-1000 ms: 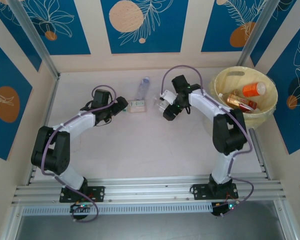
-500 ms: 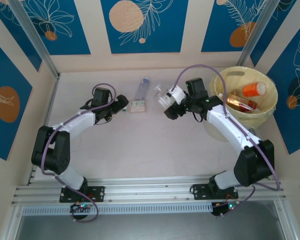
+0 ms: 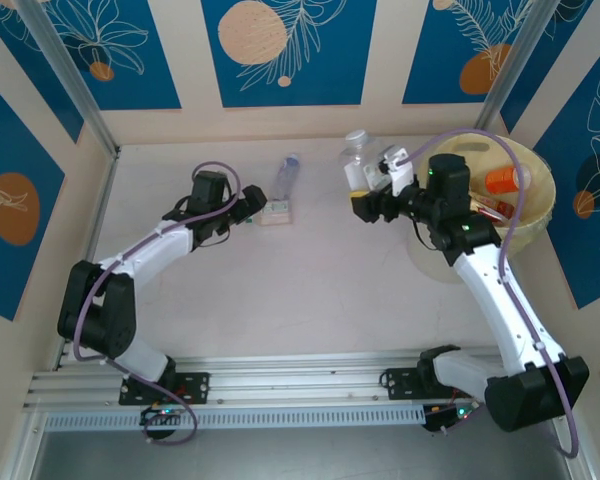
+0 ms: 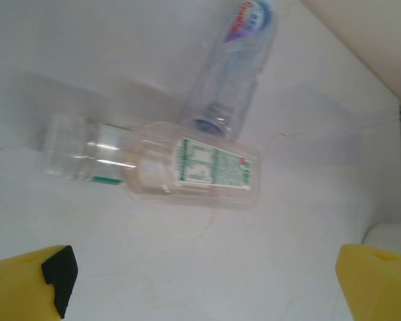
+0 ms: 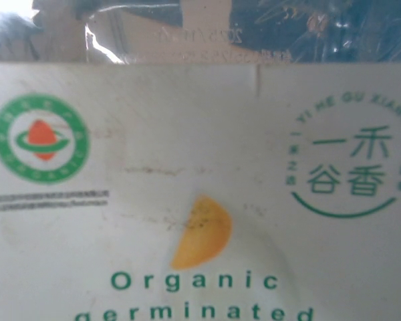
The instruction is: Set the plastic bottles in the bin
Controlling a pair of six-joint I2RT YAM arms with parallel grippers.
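Clear bottle (image 3: pixel 358 160) is clamped in the right gripper (image 3: pixel 379 185).

Overhead, one camera looks down from the near side, taking in the table (image 3: pixel 310 290) and the bin (image 3: pixel 546 190). The left wrist camera peers closely at the green-labelled bottle (image 4: pixel 194 167), well left of the bin, shared with overhead. The right wrist camera nearly touches the white-labelled bottle (image 5: pixel 200 200).
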